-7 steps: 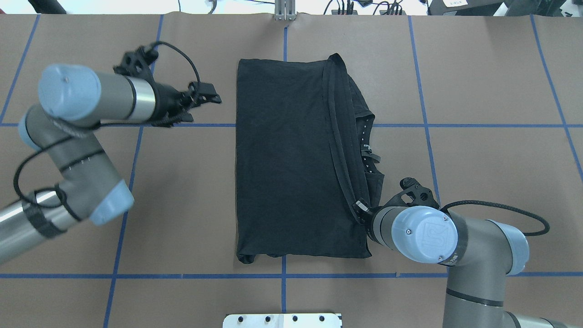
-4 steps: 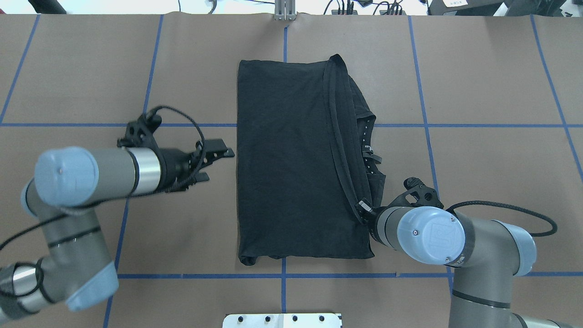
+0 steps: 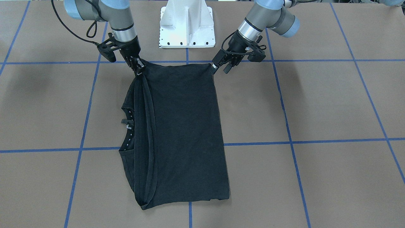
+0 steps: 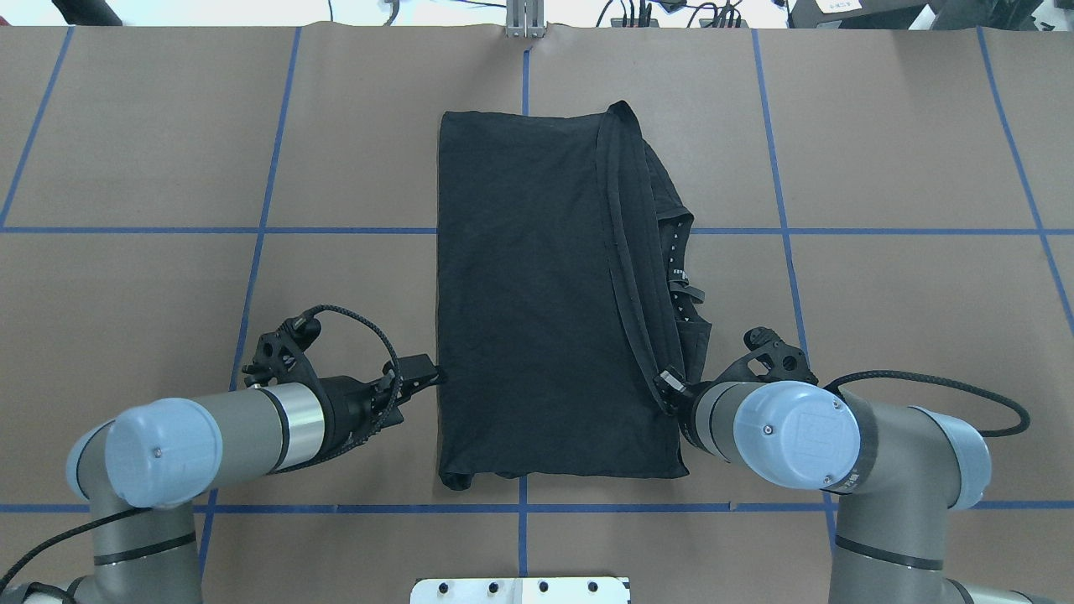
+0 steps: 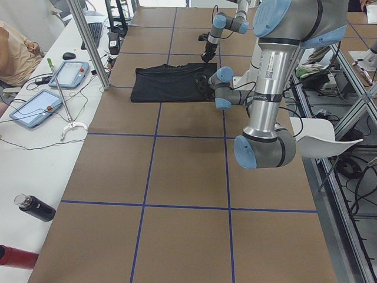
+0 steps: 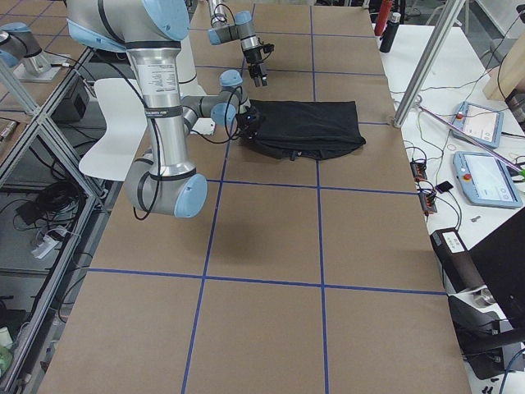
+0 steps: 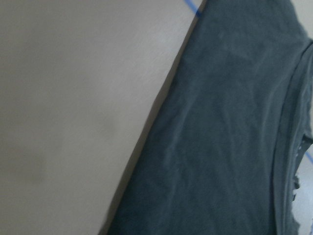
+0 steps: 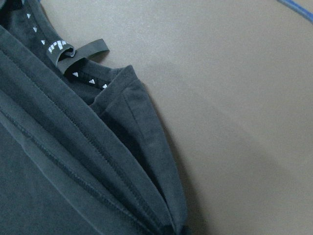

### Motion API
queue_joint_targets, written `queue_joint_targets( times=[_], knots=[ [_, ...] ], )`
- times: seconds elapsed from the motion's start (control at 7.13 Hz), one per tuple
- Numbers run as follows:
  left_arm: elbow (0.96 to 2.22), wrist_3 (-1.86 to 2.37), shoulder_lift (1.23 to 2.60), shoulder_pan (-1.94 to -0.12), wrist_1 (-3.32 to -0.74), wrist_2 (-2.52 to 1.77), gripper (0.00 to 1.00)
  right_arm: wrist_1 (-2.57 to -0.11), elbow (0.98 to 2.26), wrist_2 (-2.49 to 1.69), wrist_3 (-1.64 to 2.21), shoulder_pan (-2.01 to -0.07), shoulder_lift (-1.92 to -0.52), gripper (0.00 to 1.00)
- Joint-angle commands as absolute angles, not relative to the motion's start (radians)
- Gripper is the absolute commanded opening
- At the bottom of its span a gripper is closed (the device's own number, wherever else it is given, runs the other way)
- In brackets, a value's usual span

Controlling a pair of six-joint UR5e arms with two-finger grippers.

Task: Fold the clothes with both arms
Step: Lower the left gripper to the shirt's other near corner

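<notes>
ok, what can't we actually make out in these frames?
- Right end effector grip on the T-shirt: the right arm covers the jaws overhead, and it is black on black in the front view.
- Left end effector contact with the T-shirt edge: the left wrist view is blurred and shows no fingers.
- Neck label text: curled, unreadable in the right wrist view.
- Side views: both end effectors are too small.
</notes>
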State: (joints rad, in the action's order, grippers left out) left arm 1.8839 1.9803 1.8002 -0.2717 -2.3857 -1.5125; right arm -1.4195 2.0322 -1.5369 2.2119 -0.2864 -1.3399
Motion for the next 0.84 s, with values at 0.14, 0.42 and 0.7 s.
queue_joint_targets(
  times=[0.14,0.42,0.7],
  knots=[
    [1.876,1.996,1.811,-0.169,-2.384,-1.509,0.98,-1.417,2.031,-1.537,2.212,-0.285,-1.338,0.00],
    [1.859,1.996,1.813,-0.158,-2.359,-1.508,0.92,-1.417,2.031,-1.537,2.210,-0.285,-1.339,0.00],
    [1.830,1.997,1.836,-0.158,-2.350,-1.506,0.73,-1.417,2.031,-1.537,2.210,-0.284,-1.339,0.00]
  ],
)
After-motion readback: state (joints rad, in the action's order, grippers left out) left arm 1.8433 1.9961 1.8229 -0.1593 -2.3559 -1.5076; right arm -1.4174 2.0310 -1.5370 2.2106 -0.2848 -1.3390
